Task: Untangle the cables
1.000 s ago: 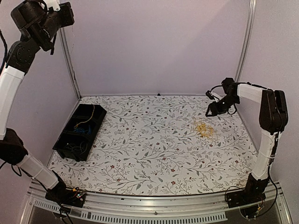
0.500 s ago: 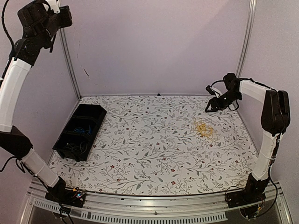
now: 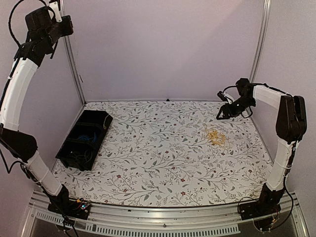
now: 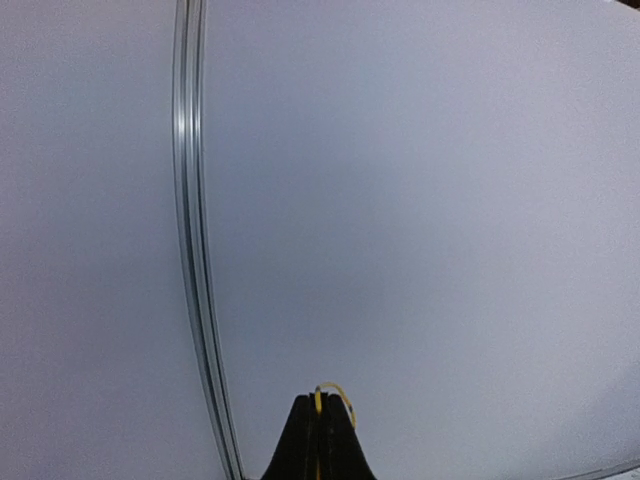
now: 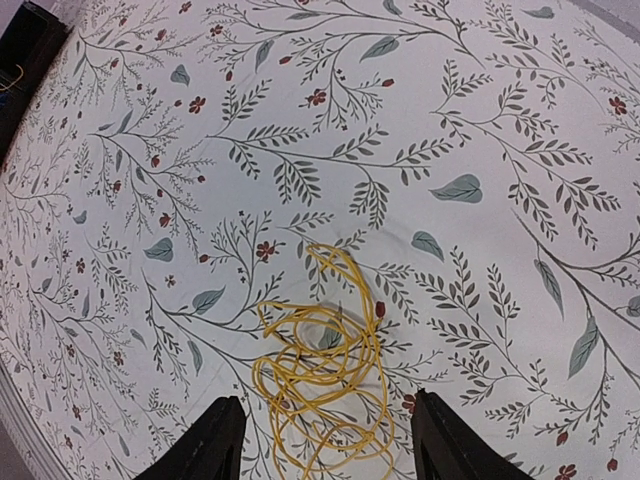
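The black tray [image 3: 71,138] sits at the left edge of the flowered table [image 3: 158,163]. Thin blue and yellow wires [image 3: 86,139] lie inside it, but they are too small in the top view to tell which compartment holds which. In the right wrist view only one corner of the tray shows, cut off by the frame.

Far to the right of the tray, a loose tangle of yellow wire [image 5: 325,375] lies flat on the table. The right gripper [image 5: 328,410] hangs above it with its fingers spread wide, one on each side of the tangle and not touching it. Only the fingertips are in frame.

High above the tray, beside the metal post [image 4: 195,250] and facing the bare wall [image 4: 430,200], the left gripper [image 4: 318,402] has its fingers pressed together on a single yellow strand [image 4: 340,395]. A small loop pokes out past the tips. The rest of that strand is hidden, and too thin to follow in the top view.
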Robot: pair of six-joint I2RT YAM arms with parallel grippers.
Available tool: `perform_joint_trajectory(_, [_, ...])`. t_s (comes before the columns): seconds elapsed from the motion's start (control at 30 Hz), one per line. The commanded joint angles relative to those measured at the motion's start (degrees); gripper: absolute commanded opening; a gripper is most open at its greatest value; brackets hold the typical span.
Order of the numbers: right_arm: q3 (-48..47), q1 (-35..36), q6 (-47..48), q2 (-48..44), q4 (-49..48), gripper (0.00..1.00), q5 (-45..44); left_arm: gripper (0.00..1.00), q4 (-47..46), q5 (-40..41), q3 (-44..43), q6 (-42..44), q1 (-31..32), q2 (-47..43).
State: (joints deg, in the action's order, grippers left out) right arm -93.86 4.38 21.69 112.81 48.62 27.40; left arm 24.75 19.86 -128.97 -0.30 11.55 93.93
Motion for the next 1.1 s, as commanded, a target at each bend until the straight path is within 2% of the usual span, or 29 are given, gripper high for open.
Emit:
perform_joint_trajectory(0.0, [0.53, -0.12, -0.07, -1.6, -0.02, 0.61, 1.08, 0.0, -0.06, -3.78, 0.1, -2.97, -2.92, 0.12])
perform_joint_trajectory(0.23, [0.39, -0.11, -0.16, -0.89, -0.06, 0.61, 1.47, 0.0, -0.23, -6.96, 1.69, -6.05, -8.3, 0.16])
perform_joint_trajectory(0.7, [0.75, -0.1, -0.68, -0.41, -0.35, 0.61, 2.64, 0.0, -0.83, -7.82, 2.65, -6.41, -13.85, -0.81])
perform_joint_trajectory(1.07, [2.27, -0.08, -1.34, -0.55, -0.95, 0.61, 3.86, 0.0, -1.94, -11.15, -4.9, -9.47, -16.89, 6.14])
